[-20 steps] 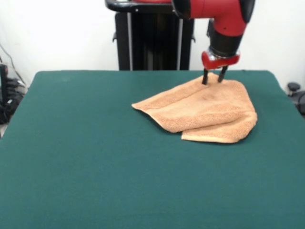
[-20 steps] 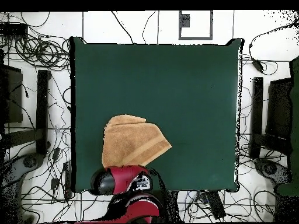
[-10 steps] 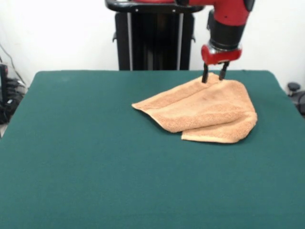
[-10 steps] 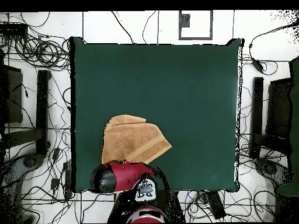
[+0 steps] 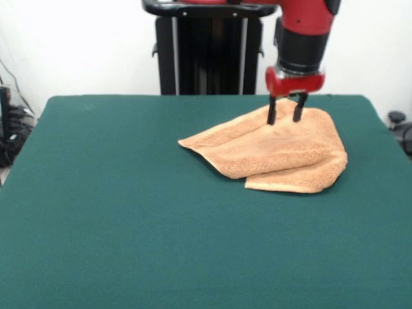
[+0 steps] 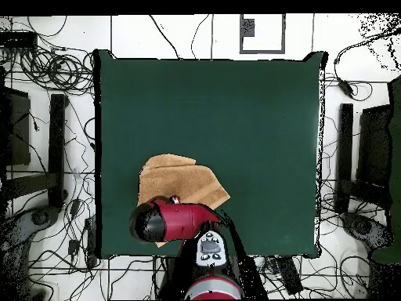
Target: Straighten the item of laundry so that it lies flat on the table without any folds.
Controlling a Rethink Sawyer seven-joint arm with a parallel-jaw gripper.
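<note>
Jaws parted, gripper [image 5: 284,120] poised over the folded hand towel [image 5: 273,151].
Risk: pinching both layers together would drag the fold across the table [image 5: 129,212].

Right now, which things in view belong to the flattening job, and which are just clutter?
Belongs to the job:
- folded orange towel
- green table
- end effector, fingers apart over the towel's far part

Just lying about:
- loose cables on the floor
- black stands beside the table
</note>
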